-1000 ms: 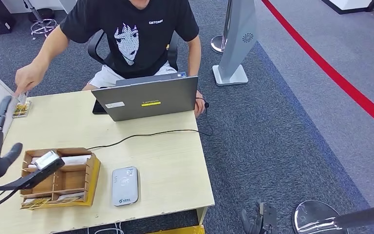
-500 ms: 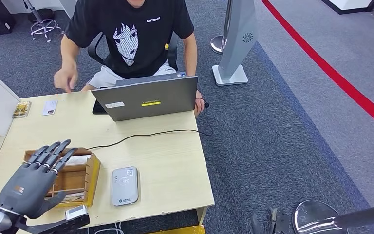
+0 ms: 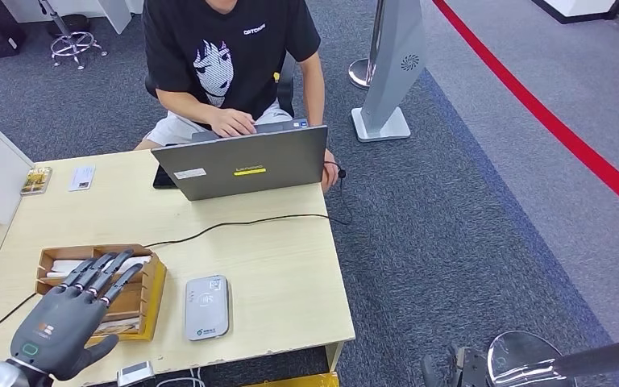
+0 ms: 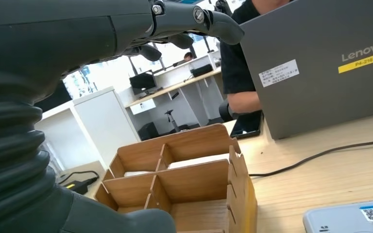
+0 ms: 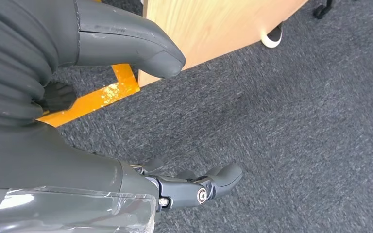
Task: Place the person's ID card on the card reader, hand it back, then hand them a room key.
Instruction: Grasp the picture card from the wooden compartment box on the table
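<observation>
L robot hand (image 3: 64,313) hovers palm-down over the wooden box (image 3: 150,284), fingers spread, holding nothing — prob. set to dip in for a room key, since the white cards (image 4: 196,160) sit in the box's far compartments, just under and ahead of the fingertips. Card reader (image 3: 207,306) lies on the counter (image 3: 282,258) just beside the box, to the hand's right, nothing on it. A small card (image 3: 81,178), poss. the ID, lies well ahead of the hand at the counter's far edge, near the person (image 3: 230,56), who's typing on the laptop (image 3: 242,164). R robot hand (image 5: 194,187) hangs low beside the counter over carpet, fingers loosely curled, nothing in them.
</observation>
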`<state>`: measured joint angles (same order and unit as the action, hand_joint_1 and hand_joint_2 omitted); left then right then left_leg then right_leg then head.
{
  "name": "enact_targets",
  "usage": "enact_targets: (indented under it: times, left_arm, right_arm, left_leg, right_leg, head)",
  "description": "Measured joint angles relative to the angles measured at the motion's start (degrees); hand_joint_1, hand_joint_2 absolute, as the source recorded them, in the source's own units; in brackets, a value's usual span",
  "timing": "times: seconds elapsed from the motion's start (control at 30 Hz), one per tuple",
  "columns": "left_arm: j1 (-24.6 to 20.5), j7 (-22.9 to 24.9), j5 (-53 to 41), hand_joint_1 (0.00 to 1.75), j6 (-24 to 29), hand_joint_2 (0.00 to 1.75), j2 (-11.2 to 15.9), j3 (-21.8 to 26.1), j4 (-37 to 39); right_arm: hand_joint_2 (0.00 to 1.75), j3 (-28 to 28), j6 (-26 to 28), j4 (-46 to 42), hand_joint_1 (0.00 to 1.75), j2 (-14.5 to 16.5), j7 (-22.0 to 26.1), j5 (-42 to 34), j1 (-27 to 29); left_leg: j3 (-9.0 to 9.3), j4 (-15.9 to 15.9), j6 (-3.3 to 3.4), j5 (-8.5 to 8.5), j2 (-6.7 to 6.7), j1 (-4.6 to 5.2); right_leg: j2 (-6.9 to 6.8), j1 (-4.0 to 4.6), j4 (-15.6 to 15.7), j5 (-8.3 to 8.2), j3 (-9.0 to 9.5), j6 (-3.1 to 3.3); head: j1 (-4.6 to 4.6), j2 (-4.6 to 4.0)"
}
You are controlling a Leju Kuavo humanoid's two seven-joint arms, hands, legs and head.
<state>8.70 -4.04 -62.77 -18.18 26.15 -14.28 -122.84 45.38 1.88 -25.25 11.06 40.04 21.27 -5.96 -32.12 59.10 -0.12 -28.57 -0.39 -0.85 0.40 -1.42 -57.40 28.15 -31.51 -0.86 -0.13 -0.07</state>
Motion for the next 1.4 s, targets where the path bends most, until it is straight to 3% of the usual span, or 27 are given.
enact_targets:
  times: [0.8,1.13,1.4]
  left_arm:
    - [3.59,4.37,-7.68,0.00,3.75,1.75,-0.13,-0.39,6.39]
    - [3.79,4.62,-13.76,0.00,10.36,1.75,-4.25,1.85,10.96]
    - [3.77,2.86,-14.80,0.00,12.28,1.75,-6.09,4.25,13.63]
  right_arm:
    - [1.75,1.54,-1.58,-2.17,0.00,0.91,-0.84,2.73,0.10]
    - [1.75,2.81,-3.38,-5.82,0.00,2.69,-2.58,4.27,0.96]
    - [1.75,3.64,-3.93,-8.06,0.00,3.79,-2.91,4.79,1.44]
  left_leg:
    - [-0.03,0.00,0.00,0.00,-0.01,0.00]
    - [-0.02,0.00,0.00,0.00,-0.01,0.01]
    - [-0.02,0.00,0.00,0.00,-0.01,0.01]
  right_leg:
    - [-0.03,0.00,0.00,0.00,0.00,0.00]
    - [-0.03,-0.01,0.00,0.00,0.00,0.00]
    - [-0.03,-0.01,0.00,0.00,-0.01,0.00]
  head:
    - [-0.01,0.00]
    - [-0.01,0.00]
    - [0.00,0.00]
